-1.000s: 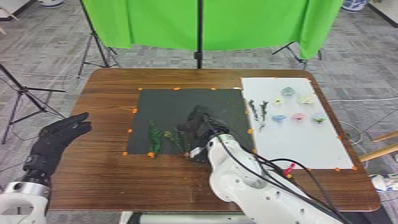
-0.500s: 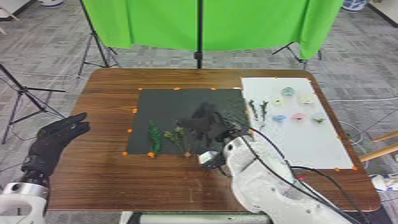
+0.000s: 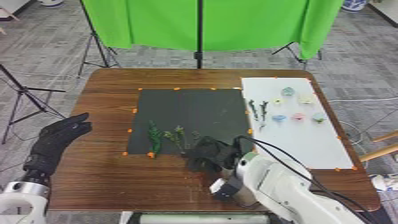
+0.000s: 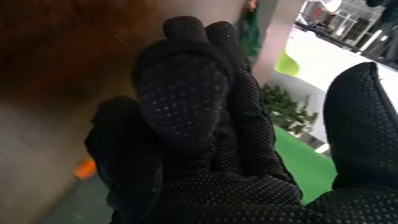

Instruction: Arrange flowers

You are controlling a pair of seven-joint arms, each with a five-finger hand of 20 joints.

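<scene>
In the head view, my right hand (image 3: 211,152) is over the near right edge of the black mat (image 3: 191,106), just right of the green stems. The right wrist view has the same hand (image 4: 209,185) with relaxed fingers, the thumb held apart, and nothing in its grasp. My left hand (image 3: 60,134) rests open left of the mat. A dark green leafy stem (image 3: 155,137) lies beside a paler sprig (image 3: 179,136) on the mat. Two thin stems lie side by side at the left (image 3: 252,108) of the white sheet (image 3: 298,142) near several small flower heads (image 3: 298,117).
Brown wooden table (image 3: 107,180) surrounds mat and sheet, with orange tape pieces (image 3: 130,131) along their borders. A green cloth (image 3: 151,22) and black stands are beyond the far edge. Cables run along my right arm over the table's near right part.
My right hand has shifted from the middle of the mat toward the robot and slightly right, down to the mat's near edge. The left hand has stayed in place.
</scene>
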